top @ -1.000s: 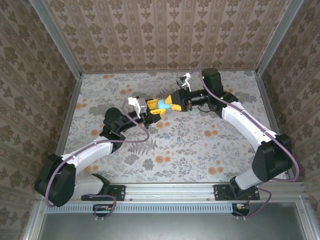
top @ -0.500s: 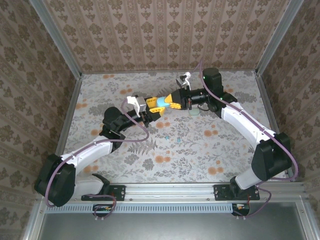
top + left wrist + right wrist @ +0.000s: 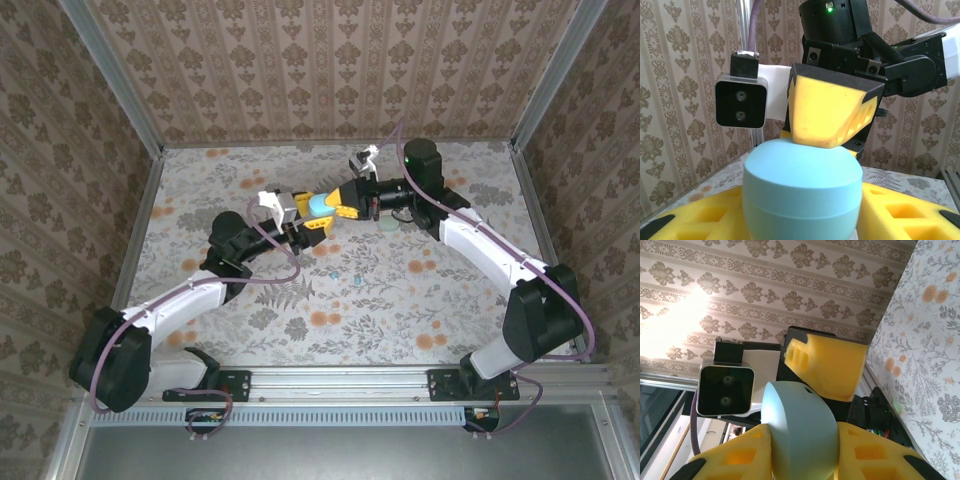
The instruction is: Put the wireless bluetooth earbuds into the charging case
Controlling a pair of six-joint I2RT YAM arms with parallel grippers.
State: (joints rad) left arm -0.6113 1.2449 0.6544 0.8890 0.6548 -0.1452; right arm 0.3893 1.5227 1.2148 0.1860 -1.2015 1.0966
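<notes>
Right gripper (image 3: 802,432) clenched the case (image 3: 802,175); left gripper's (image 3: 802,220) hold I couldn't tell; earbuds (image 3: 357,277), 6 o'clock, were mere specks.

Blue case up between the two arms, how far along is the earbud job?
Done: the light-blue case is up off the table, its lid closed. In hand: it sits clamped in the right jaws, with the left jaws around it too; whether the left ones grip cannot be told. Left: opening it and seating the earbuds; at least two tiny pieces lie loose on the table below.
</notes>
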